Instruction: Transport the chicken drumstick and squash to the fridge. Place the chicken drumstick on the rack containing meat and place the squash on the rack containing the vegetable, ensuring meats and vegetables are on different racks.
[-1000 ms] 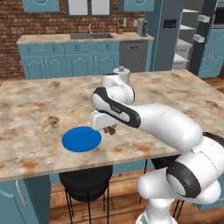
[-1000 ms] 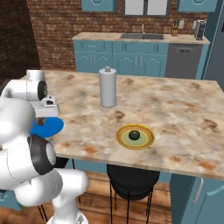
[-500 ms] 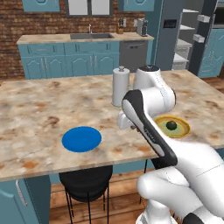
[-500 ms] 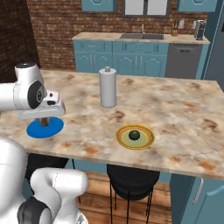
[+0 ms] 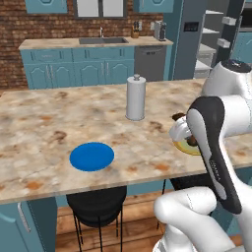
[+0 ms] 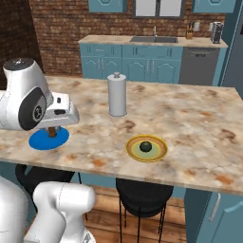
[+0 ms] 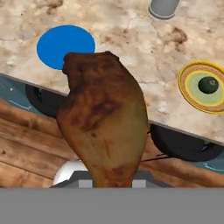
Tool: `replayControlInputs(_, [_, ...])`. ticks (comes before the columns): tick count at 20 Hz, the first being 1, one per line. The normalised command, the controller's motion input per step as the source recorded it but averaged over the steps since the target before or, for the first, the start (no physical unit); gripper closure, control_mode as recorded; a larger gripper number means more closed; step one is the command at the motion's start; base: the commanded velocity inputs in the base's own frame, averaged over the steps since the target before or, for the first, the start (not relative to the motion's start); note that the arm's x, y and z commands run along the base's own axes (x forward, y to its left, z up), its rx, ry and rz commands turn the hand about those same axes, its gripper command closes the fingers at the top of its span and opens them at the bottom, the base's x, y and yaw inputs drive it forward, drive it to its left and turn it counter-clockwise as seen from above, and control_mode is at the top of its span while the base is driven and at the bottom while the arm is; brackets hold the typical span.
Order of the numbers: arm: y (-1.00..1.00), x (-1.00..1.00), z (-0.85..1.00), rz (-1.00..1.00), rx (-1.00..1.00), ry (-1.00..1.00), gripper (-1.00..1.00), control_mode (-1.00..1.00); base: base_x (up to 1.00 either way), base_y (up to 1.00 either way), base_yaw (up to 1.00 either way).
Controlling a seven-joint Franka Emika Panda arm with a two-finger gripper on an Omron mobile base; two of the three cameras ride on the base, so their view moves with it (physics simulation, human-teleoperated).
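Note:
The brown chicken drumstick looms large in the hand view, and my gripper is shut on its thin end. It hangs over the island's front edge, between the blue plate and the yellow plate. In the right base view the chicken drumstick shows as a brown stub below the white hand. The squash, small and dark green, lies on the yellow plate. The fridge stands at the far right beyond the island, its white shelves showing.
A grey paper towel roll stands upright mid-island. The bare blue plate lies near the front edge. Black stools sit under the island. Teal cabinets, a sink and a grey dishwasher line the back wall.
The arm has swung to the right across the island with the drumstick in the gripper, away from the blue plate and toward the yellow plate. The plates and towel roll stay put.

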Motion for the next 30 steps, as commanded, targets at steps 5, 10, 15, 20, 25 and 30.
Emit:
replayControlInputs(5, [-0.46,-0.91,0.75,-0.05,0.0,-0.1,1.0,-1.0,0.0,0.0,0.0])
replayControlInputs(10, [-0.3,-0.56,0.44,-0.03,0.0,-0.09,1.0,1.0,-0.2,-0.21,-0.02])
replayControlInputs(15, [0.0,0.0,0.0,0.0,0.0,0.0,1.0,1.0,-0.93,-0.93,-0.04])
replayControlInputs(20, [0.0,0.0,0.0,0.0,0.0,0.0,1.0,1.0,-0.37,-1.0,-0.01])
replayControlInputs(25, [0.0,0.0,0.0,0.0,0.0,0.0,1.0,1.0,0.0,-1.0,0.0])
replayControlInputs(30, [0.0,0.0,0.0,0.0,0.0,0.0,1.0,1.0,0.0,-1.0,0.0])
